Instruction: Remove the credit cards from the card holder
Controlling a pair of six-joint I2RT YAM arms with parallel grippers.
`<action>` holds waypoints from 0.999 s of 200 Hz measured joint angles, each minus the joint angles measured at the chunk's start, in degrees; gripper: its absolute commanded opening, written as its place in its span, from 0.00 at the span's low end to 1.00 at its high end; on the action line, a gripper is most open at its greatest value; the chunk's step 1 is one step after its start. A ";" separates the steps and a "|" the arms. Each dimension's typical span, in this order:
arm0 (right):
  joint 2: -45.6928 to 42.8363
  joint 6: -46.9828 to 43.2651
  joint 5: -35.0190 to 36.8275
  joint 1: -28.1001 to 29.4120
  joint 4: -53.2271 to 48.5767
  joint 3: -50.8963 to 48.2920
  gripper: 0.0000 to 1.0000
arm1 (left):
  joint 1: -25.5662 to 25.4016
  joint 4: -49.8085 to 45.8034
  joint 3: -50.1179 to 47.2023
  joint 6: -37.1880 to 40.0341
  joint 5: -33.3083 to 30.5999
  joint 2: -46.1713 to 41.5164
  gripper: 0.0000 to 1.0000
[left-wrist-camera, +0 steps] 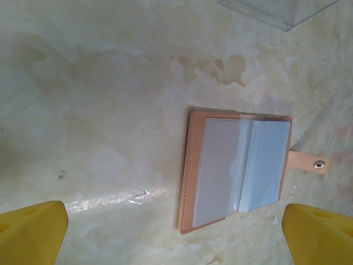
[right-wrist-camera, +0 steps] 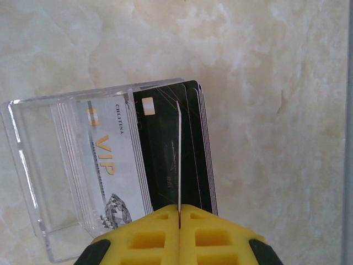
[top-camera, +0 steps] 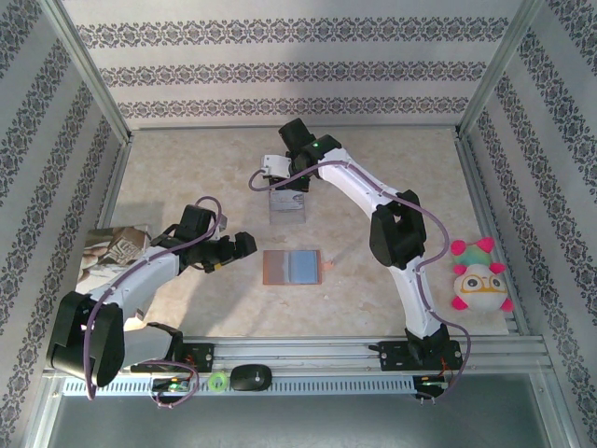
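The card holder (top-camera: 291, 266) lies open and flat in the middle of the table, tan leather with blue-grey clear sleeves (left-wrist-camera: 237, 168) and a snap tab (left-wrist-camera: 311, 163) at its right. My left gripper (top-camera: 244, 245) hovers just left of it, open, with its yellow fingertips (left-wrist-camera: 33, 232) wide apart and nothing between them. Farther back, my right gripper (right-wrist-camera: 178, 208) is shut on a thin credit card (right-wrist-camera: 178, 160) seen edge-on. It hangs above a clear plastic case (right-wrist-camera: 38, 165) that holds a silver VIP card (right-wrist-camera: 107, 160) and black cards (right-wrist-camera: 193, 138).
A pink and green plush toy (top-camera: 480, 275) sits at the right. A booklet (top-camera: 112, 247) lies at the left wall. A black mouse-like object (top-camera: 250, 376) and a green ring (top-camera: 216, 380) rest on the front rail. Metal posts and patterned walls enclose the table.
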 measured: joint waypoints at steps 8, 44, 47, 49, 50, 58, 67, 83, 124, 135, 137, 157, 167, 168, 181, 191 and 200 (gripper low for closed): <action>0.00 -0.11 0.00 0.00 0.26 -0.28 0.00 | 0.00 0.02 0.00 -0.02 0.02 0.09 1.00; -0.04 -0.83 -0.02 0.11 1.03 -1.14 0.00 | 0.00 0.07 -0.02 -0.02 0.15 0.94 1.00; -0.04 -0.90 -0.02 0.11 1.11 -1.20 0.00 | 0.00 0.07 -0.02 -0.02 0.15 1.03 1.00; -0.04 -0.94 -0.02 0.11 1.18 -1.25 0.00 | 0.00 0.07 -0.02 -0.02 0.15 1.14 1.00; -0.04 -0.98 -0.04 0.11 1.20 -1.27 0.00 | 0.00 0.07 -0.02 -0.02 0.15 1.16 1.00; -0.04 -1.03 -0.04 0.11 1.44 -1.53 0.00 | 0.00 0.07 -0.02 -0.02 0.17 1.36 1.00; -0.04 -1.05 -0.07 0.11 1.57 -1.75 0.00 | 0.00 0.09 -0.02 -0.02 0.17 1.49 1.00; -0.07 -1.07 -0.07 0.31 1.86 -2.27 0.00 | 0.00 0.26 -0.02 -0.02 0.37 1.60 1.00; -0.13 -1.07 -0.04 0.76 2.82 -3.23 0.08 | 0.02 1.25 -0.02 -0.02 0.79 1.64 0.99; -0.15 -1.03 0.00 0.85 3.43 -3.63 0.17 | 0.02 1.36 -0.04 -0.02 0.98 1.66 1.00; -0.15 -1.03 0.02 0.85 3.54 -3.74 0.19 | 0.02 1.36 -0.04 -0.02 1.03 1.68 1.00; -0.15 -0.83 1.11 0.85 6.34 -5.03 0.28 | 0.02 1.55 -0.35 -0.02 1.25 1.77 1.00; -0.15 -0.87 1.97 0.85 7.98 -5.66 0.29 | 0.04 1.57 -0.52 -0.04 1.33 1.86 1.00; -0.15 -0.81 2.08 0.85 8.17 -5.75 0.29 | 0.07 1.60 -0.52 -0.04 1.36 1.86 1.00; -0.20 -0.59 3.39 0.85 10.86 -6.51 0.30 | 0.17 1.70 -0.70 -0.04 1.46 1.95 1.00; -0.26 0.13 4.22 0.85 13.03 -7.10 0.31 | 0.37 1.77 -0.70 -0.04 1.55 1.97 1.00; -0.39 1.01 4.74 0.85 14.93 -7.50 0.33 | 0.39 1.97 -0.72 -0.04 1.62 1.97 1.00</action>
